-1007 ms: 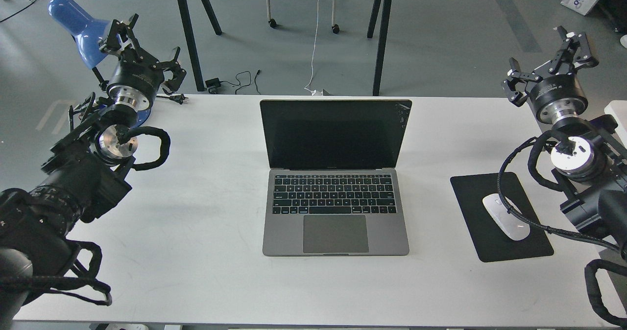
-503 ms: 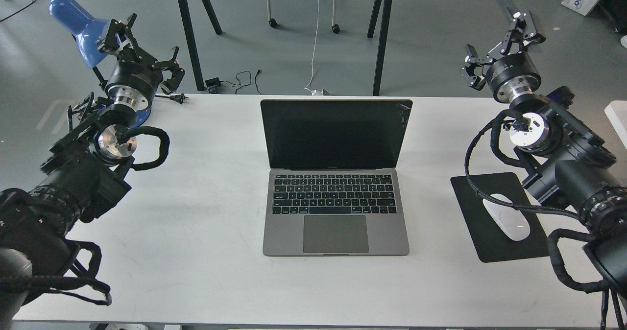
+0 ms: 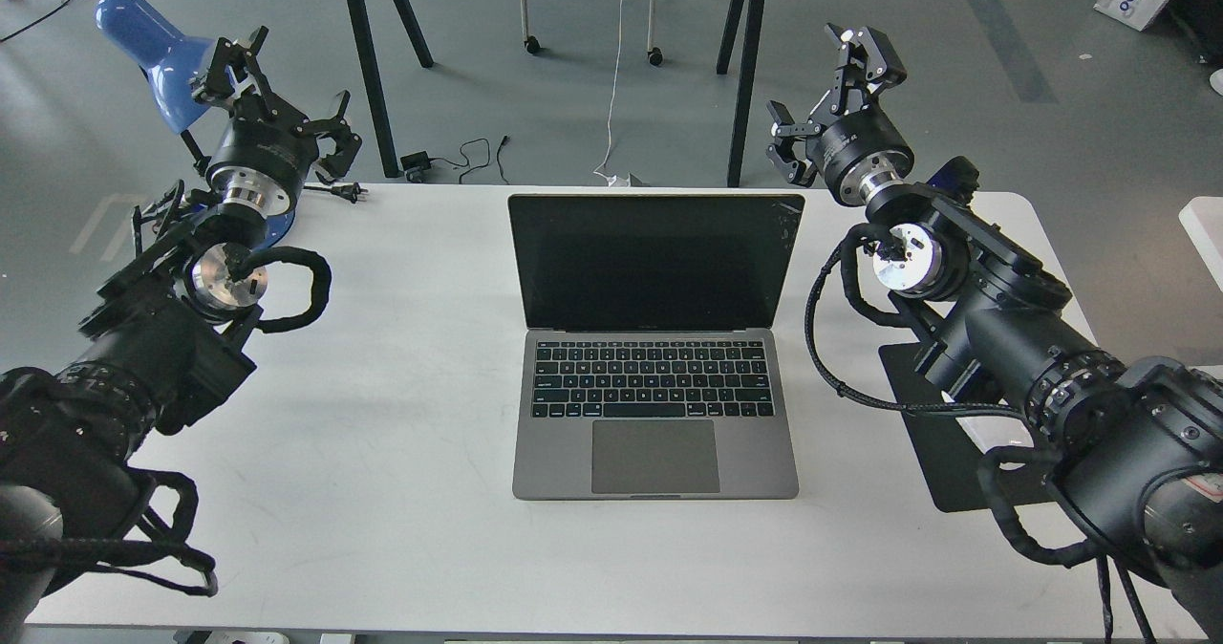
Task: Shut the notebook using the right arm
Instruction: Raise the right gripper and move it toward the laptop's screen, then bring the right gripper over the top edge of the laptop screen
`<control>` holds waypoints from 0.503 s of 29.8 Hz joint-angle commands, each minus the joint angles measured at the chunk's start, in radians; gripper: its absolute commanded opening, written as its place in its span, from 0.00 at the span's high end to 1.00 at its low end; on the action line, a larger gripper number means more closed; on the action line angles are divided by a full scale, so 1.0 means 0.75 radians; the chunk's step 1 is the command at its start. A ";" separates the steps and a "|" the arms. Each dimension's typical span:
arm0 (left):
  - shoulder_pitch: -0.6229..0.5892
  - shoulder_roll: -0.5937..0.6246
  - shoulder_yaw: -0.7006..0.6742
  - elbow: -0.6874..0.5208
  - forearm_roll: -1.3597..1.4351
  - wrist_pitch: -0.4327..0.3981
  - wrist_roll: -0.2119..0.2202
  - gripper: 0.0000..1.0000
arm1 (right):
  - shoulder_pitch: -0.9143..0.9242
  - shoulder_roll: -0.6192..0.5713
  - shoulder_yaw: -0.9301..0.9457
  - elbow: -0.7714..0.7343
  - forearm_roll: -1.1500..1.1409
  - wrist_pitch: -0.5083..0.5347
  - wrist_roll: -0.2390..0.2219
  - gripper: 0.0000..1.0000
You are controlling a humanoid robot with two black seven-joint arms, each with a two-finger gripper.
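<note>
Laptop (image 3: 655, 348) open, centred on white surface (image 3: 382, 491), screen upright. My right gripper (image 3: 829, 90) hangs just past the lid's top right corner, fingers apart, not touching. Left gripper (image 3: 277, 99) near blue lamp (image 3: 143, 42), fingers apart.

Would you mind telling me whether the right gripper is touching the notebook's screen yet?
Apart. The head view shows the right gripper, fingers spread, beyond the upper right corner of the notebook, with floor visible between them.
</note>
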 commanded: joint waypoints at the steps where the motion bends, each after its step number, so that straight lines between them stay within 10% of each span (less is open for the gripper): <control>1: 0.000 0.000 0.000 0.001 0.000 0.000 0.001 0.00 | -0.008 0.001 -0.007 0.002 0.000 0.004 0.001 0.00; 15: 0.000 0.000 0.000 -0.001 0.002 0.000 -0.001 0.00 | -0.087 0.001 -0.062 0.178 0.004 0.010 -0.016 0.00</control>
